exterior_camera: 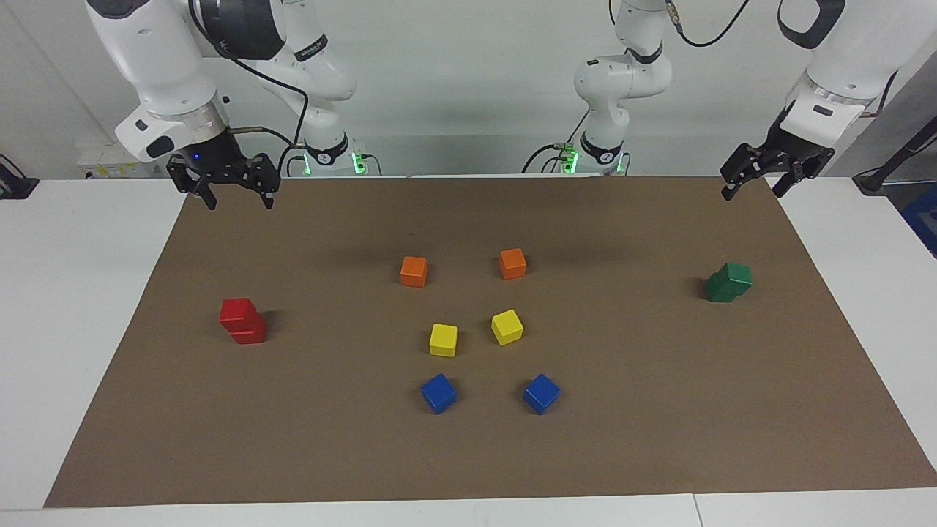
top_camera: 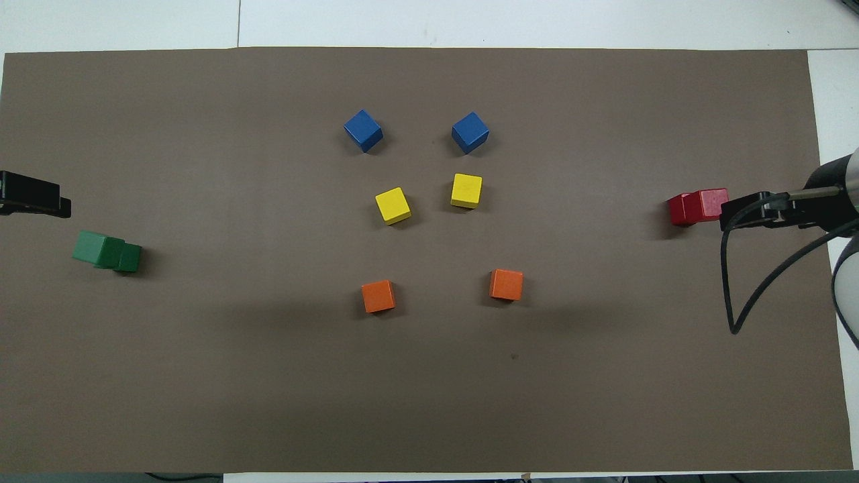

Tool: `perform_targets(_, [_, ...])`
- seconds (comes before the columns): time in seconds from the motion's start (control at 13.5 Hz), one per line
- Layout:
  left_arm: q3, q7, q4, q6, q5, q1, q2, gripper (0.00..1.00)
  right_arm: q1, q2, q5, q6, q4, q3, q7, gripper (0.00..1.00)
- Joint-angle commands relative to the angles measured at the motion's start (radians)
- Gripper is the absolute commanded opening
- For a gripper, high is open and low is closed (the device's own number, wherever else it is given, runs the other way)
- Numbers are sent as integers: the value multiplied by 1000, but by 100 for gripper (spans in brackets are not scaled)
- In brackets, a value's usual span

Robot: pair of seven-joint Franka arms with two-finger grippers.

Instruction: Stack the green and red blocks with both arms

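The red blocks [exterior_camera: 242, 321] stand as a stack of two matte bright red cubes, the upper one turned a little and overhanging the lower. The stack sits on the brown paper mat [exterior_camera: 468, 454] toward the right arm's end of the desk [exterior_camera: 66, 307]. The right gripper [exterior_camera: 236, 197] hangs in the air over that end of the mat, much higher than the red stack, its fingers [exterior_camera: 210, 199] spread and holding nothing.

The green blocks [exterior_camera: 729, 282] form a second stack of two dark green cubes, the top one likewise skewed on the bottom one, toward the left arm's end of the mat. The left gripper [exterior_camera: 752, 188] hovers high over that end of the mat, well clear of the green stack, fingers spread and empty.

Between the two stacks, in the middle of the mat, lie pairs of plain painted cubes, each apart from the others: two orange cubes [exterior_camera: 413, 271] nearest the robots, two yellow cubes [exterior_camera: 443, 340] next, and two blue cubes [exterior_camera: 438, 393] farthest. The mat is flat, dull and smooth; the desk is white.
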State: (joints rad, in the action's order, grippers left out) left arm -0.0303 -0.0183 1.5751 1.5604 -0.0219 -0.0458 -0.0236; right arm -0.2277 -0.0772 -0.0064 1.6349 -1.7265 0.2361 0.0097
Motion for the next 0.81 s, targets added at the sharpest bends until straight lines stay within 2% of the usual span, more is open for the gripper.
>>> perform_targets(0.0, [4,11,-7,7,-9,0,-4,100,-9,16,20,-21,25,-1,-11,100])
perform_targets(0.22, [4,11,-6,7,-9,1,-4,100,-15,16,20,-29,31,-4,-16,100])
perform_targets(0.44, [3,11,-3,6,-9,3,-6,100,56,17,19,-24,33,-76,-14,100])
perform_targets(0.67, [3,11,-3,6,-9,1,-6,100,74,22,20,-26,33,-96,-14,100])
perform_targets(0.74, [3,11,-3,6,-9,1,-6,100,108,22,19,-26,33,-131,-14,100])
